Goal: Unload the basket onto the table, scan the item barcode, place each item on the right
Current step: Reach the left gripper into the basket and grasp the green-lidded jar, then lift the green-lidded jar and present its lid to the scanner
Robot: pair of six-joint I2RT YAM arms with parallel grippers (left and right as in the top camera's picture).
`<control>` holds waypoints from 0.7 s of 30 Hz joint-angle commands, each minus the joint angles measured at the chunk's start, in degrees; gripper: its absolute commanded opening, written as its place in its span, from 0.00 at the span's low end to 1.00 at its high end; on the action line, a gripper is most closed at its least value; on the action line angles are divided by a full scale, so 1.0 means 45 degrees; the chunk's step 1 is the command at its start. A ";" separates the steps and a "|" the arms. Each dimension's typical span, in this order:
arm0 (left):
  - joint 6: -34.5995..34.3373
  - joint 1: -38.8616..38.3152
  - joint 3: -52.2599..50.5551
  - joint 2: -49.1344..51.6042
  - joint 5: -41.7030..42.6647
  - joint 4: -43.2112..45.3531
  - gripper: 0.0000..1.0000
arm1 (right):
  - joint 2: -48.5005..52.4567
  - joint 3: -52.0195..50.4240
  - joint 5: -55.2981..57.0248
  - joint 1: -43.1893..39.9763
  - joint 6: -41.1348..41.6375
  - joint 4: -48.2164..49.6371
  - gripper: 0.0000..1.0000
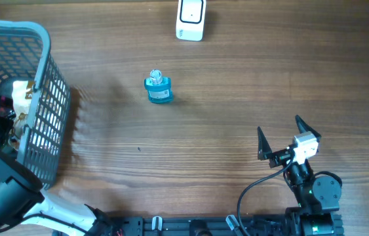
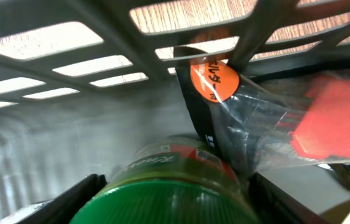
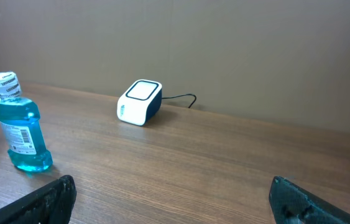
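1. The left arm is reaching down into the grey mesh basket (image 1: pixel 48 98) at the left edge of the wooden table (image 1: pixel 236 78).
2. In the left wrist view, the left gripper (image 2: pixel 178 198) is sitting with one dark finger on each side of a green-lidded jar (image 2: pixel 162 169), which is standing on the basket floor.
3. The fingers are flanking the lid closely, but I cannot tell whether they are already pinching it or standing just clear of it.
4. A black packet (image 2: pixel 224 130) bearing a round orange sticker is leaning against the basket's lattice wall just behind the jar, and a red item in clear wrap (image 2: pixel 333 118) is lying to its right.
5. The right gripper (image 1: pixel 280 126) is hovering over the near right part of the table with its fingers spread wide and nothing between them.
6. A blue mouthwash bottle (image 1: pixel 158 90) is standing upright near the middle of the table, well apart from both grippers.
7. The white barcode scanner (image 1: pixel 190 19) is sitting at the far edge of the table, beyond the bottle and slightly to its right, with its cable trailing behind it.
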 commanded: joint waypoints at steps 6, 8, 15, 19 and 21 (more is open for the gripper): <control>-0.0073 0.0136 -0.0155 -0.0267 0.0117 -0.0641 0.57 | -0.0092 -0.0015 0.0121 0.0073 0.0126 0.0024 1.00; -0.0073 0.0136 -0.0155 -0.1015 0.0505 -0.0719 0.59 | -0.0092 -0.0015 0.0117 0.0073 0.0131 0.0029 1.00; -0.0073 0.0136 -0.0155 -0.3400 0.1749 -0.1350 0.60 | -0.0092 -0.0015 0.0117 0.0073 0.0131 0.0029 1.00; -0.0131 0.0126 -0.0155 -0.4546 0.2380 -0.1763 0.60 | -0.0092 -0.0015 0.0117 0.0073 0.0126 0.0024 1.00; -0.0175 0.0126 -0.0155 -0.5095 0.2948 -0.1851 0.60 | -0.0092 -0.0015 0.0121 0.0073 0.0131 0.0029 1.00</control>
